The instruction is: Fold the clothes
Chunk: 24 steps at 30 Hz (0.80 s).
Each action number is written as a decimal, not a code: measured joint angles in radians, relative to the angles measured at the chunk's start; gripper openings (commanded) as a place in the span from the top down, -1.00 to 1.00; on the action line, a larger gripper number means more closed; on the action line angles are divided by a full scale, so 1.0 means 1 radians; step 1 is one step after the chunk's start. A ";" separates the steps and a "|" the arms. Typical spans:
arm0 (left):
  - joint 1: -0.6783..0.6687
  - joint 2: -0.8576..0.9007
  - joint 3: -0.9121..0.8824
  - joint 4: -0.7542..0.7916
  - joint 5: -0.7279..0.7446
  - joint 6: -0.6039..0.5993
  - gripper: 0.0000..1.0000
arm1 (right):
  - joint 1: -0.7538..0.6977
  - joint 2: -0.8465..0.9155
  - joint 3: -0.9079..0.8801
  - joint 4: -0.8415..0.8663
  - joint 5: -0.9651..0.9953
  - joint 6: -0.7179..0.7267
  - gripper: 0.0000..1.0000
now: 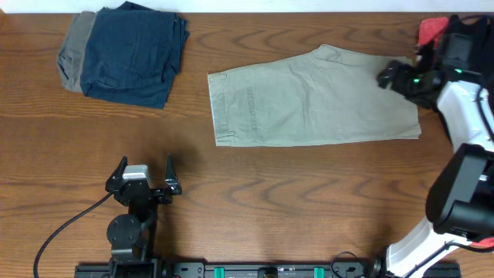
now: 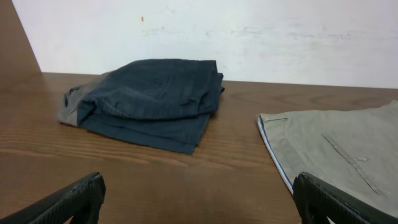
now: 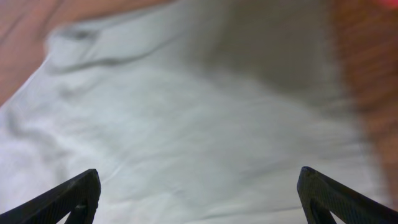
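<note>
Light khaki-beige shorts (image 1: 309, 100) lie flat on the wooden table, folded lengthwise, waistband to the left. They also show in the left wrist view (image 2: 348, 155) and fill the right wrist view (image 3: 186, 124). My right gripper (image 1: 395, 76) is open and hovers over the shorts' right leg end, holding nothing. My left gripper (image 1: 144, 171) is open and empty at the front left, well clear of the shorts. A folded navy garment (image 1: 135, 54) lies on a grey one (image 1: 73, 50) at the back left; the stack also shows in the left wrist view (image 2: 152, 99).
A red piece (image 1: 432, 31) shows at the back right corner behind the right arm. A white wall (image 2: 249, 31) stands behind the table. Bare wooden tabletop (image 1: 293, 201) lies in front of the shorts.
</note>
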 measured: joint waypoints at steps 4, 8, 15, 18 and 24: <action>0.000 0.000 0.000 0.000 0.000 0.000 -0.96 | 0.140 0.000 0.000 -0.008 -0.024 -0.039 -0.06; 0.000 0.000 0.000 0.000 0.000 0.000 -0.96 | 0.278 0.000 -0.004 0.045 0.012 -0.045 0.89; 0.000 0.000 0.000 0.000 0.000 0.000 -0.95 | 0.472 0.031 -0.056 0.113 0.212 0.024 0.98; 0.000 0.000 0.000 0.000 0.000 0.000 -0.96 | 0.502 0.084 -0.061 0.126 0.246 0.048 0.97; 0.000 0.000 0.000 0.000 -0.001 0.000 -0.96 | 0.513 0.179 -0.062 0.136 0.274 0.090 0.98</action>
